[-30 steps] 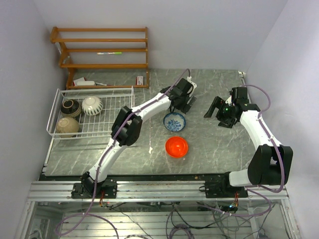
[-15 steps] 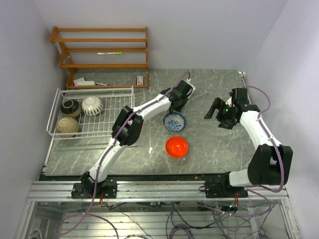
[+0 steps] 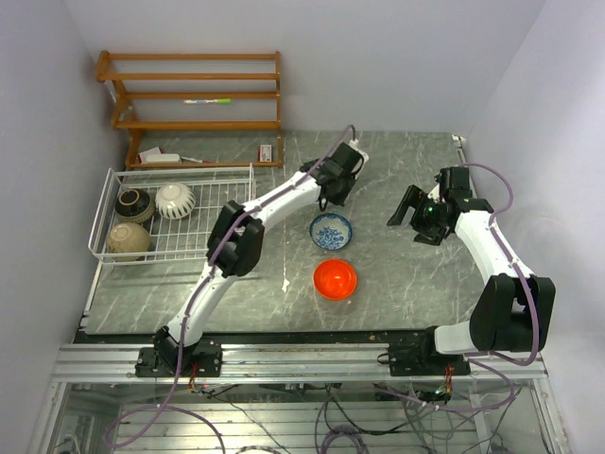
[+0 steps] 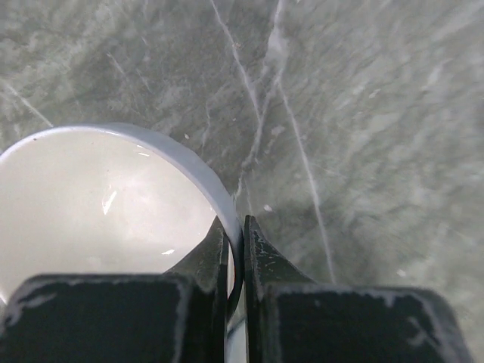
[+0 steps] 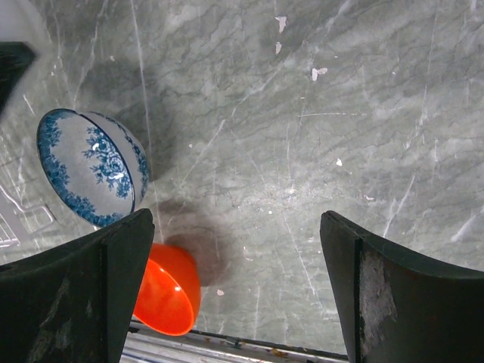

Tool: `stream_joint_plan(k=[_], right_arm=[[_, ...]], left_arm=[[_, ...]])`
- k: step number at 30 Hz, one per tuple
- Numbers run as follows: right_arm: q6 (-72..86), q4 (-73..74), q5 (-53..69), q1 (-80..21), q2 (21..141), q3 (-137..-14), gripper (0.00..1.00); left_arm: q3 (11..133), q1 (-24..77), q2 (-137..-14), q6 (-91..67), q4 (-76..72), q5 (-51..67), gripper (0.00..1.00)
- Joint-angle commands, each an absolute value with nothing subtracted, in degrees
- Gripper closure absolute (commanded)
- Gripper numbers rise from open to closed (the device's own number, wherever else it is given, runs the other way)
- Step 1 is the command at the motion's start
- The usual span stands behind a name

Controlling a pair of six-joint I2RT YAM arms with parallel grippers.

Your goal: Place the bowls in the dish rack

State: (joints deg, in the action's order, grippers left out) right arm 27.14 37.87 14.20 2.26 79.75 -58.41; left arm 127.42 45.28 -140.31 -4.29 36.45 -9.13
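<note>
Left jaws are shut tight on the rim of the white bowl (image 4: 91,204): one finger inside the wall, the other outside, the rim pinched between them. The bowl is round, so it has no long axis. Its mouth faces up at the wrist camera and its body lies to the left of the jaws in that view. Can't tell whether it rests on the counter (image 3: 406,274) or is clear of it. From above, the end of the left arm (image 3: 284,199) covers it.

Right jaws are wide apart with nothing between them, only bare counter below.

Blue-and-white bowl (image 3: 331,231): mouth up, on the counter just to the near side of the left jaws and well left of the right jaws. Orange bowl (image 3: 335,279): mouth up, nearer the arm bases than the blue-and-white bowl, close to it but apart. In the right wrist view both sit out past the left-hand finger of the right jaws, the orange bowl partly hidden behind that finger.

Dish rack (image 3: 222,227): long axis runs left-right across the counter, open side up, well off to the left of the left jaws. Three bowls sit at its far-left end: dark bowl (image 3: 134,203) and pale ribbed bowl (image 3: 175,200) side by side, tan bowl (image 3: 128,240) on the near side of the dark bowl. Can't tell which way those three face.
</note>
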Motion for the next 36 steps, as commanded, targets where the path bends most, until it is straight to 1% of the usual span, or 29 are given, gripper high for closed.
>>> stream_joint_plan(k=[1, 8, 14, 19, 23, 29, 36], right_arm=[[26.8, 37.5, 15.2, 2.7, 79.1, -57.9, 0.09], [26.4, 37.0, 16.7, 2.7, 79.1, -58.2, 0.09], [26.3, 36.2, 18.4, 2.7, 78.6, -56.9, 0.10], [26.5, 35.5, 19.2, 2.5, 78.3, -55.4, 0.11], [26.5, 35.7, 19.3, 2.3, 78.1, -55.3, 0.12], [26.4, 35.9, 19.3, 2.2, 77.0, -54.6, 0.12], [25.9, 37.0, 18.6, 2.2, 75.7, -54.4, 0.12]], left_arm=[[126.1, 40.6, -123.3, -12.3, 31.6, -0.9, 0.93], [107.3, 29.6, -102.1, -23.7, 20.7, 12.7, 0.93], [81.9, 13.4, -83.1, -41.8, 3.9, 25.0, 0.93], [62.1, 4.3, -73.7, -55.9, -9.3, 32.6, 0.93], [50.3, 1.6, -70.3, -63.4, -18.2, 35.2, 0.93], [41.8, -0.6, -71.2, -69.9, -28.6, 35.9, 0.93], [32.5, -1.3, -76.1, -76.9, -44.3, 36.6, 0.93]])
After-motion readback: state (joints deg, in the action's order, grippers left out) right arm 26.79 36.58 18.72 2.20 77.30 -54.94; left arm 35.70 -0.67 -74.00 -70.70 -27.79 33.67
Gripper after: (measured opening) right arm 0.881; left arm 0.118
